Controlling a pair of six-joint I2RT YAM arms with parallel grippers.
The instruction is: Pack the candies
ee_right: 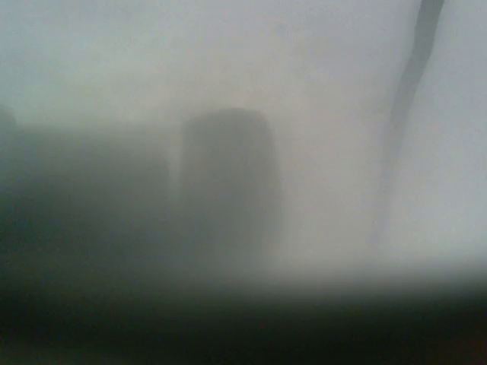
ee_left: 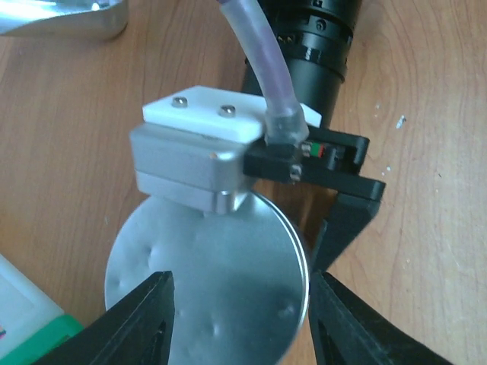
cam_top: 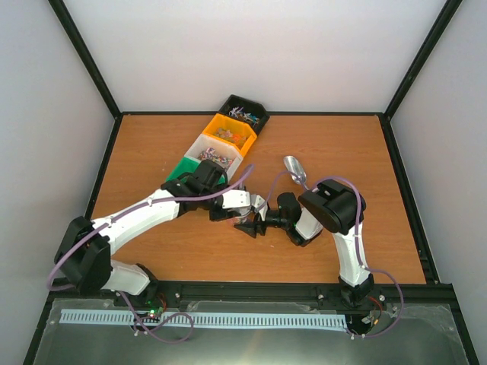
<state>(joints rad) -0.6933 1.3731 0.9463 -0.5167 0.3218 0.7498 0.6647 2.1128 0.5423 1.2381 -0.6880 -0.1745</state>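
Left pincer [ee_left: 240,293] is part-open, above the round lid [ee_left: 205,274], one finger over its face, the other by the rim. Can't tell if the pads touch it. I'm coming at it top-down, my guess to twist or lift it. Right pincer [cam_top: 262,223] meets it at the lid's far edge, probably to brace the jar. That wrist camera is all fog, so jaw state and hold: can't tell. The jar itself is hidden under the lid.

Lid is a thin flat metal disc, matte silver with a few shallow dents and a slick edge, so slip risk.

Candies [cam_top: 216,155] are apart from the lid, in the row of bins [cam_top: 245,142] behind my left arm: small crinkly wrappers, mixed colours. None visible near the lid.

Table [ee_left: 426,114] is smooth, wood-grained. A shiny silver piece [cam_top: 295,169] lies just past my right arm; it's a metal spoon.
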